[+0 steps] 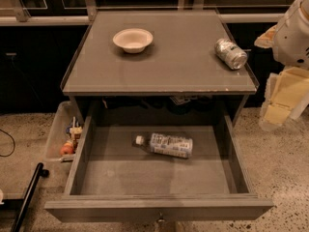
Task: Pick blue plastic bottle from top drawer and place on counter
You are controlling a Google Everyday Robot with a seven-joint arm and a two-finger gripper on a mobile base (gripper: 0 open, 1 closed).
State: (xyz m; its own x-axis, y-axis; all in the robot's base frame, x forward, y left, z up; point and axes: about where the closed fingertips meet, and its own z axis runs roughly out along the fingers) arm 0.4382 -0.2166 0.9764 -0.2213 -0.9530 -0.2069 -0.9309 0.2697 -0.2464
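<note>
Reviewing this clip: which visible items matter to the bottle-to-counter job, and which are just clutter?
Job: blue plastic bottle lying in the open top drawer; counter; gripper, off to the counter's right.
Lying about: white bowl and silver can on the counter; tray of small items left of the drawer.

High front view down onto counter [183, 66] and top drawer [145, 173], fingers [285, 93] far right

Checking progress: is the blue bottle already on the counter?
No, the blue plastic bottle lies on its side in the top drawer, with the claw off to the right of the counter.
</note>
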